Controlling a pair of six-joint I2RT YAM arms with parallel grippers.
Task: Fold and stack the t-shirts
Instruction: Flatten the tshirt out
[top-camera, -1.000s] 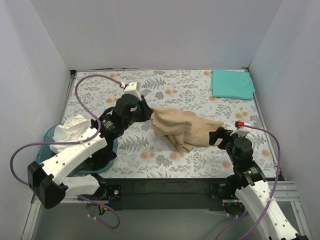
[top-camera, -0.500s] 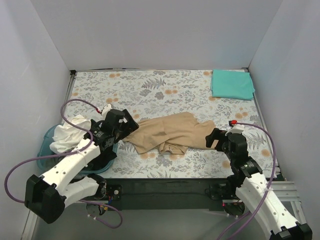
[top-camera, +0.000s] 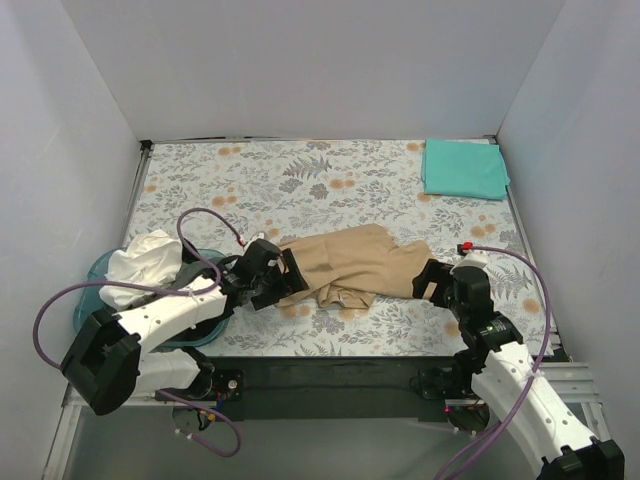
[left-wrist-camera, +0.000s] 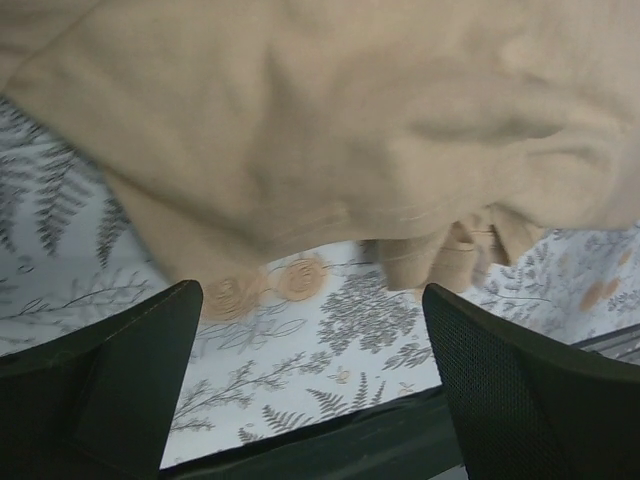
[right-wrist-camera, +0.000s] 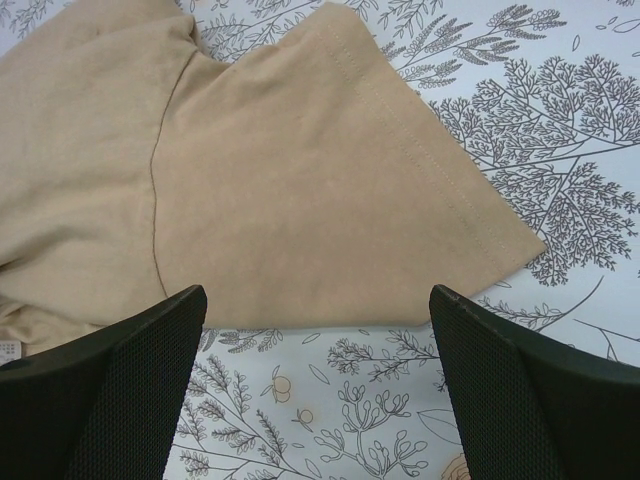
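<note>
where the floral-print table (top-camera: 300, 180) fills the top view, three shirts are logged.

item one, tan t-shirt (top-camera: 350, 262): lies crumpled and partly spread near the table's near edge, between the two grippers, its long side running left to right. in the right wrist view, one sleeve of the shirt (right-wrist-camera: 250, 180) lies flat with a stitched hem. in the left wrist view, the cloth (left-wrist-camera: 350, 120) is bunched into small folds along its near edge.

item two, teal t-shirt (top-camera: 463, 168): folded into a neat rectangle at the far right corner, well apart from the tan one.

item three, white t-shirt (top-camera: 140, 262): heaped in the blue basket (top-camera: 88, 292) at the table's left edge.

left gripper (top-camera: 285, 275): low at the tan shirt's left end. its fingers (left-wrist-camera: 120, 380) stand apart with nothing between them. cloth lies just ahead of the tips, and bare printed table shows in the gap.

right gripper (top-camera: 428, 278): at the sleeve end of the tan shirt. its fingers (right-wrist-camera: 520, 390) stand apart and clamp nothing. the sleeve's near edge lies just ahead of the gap.
</note>
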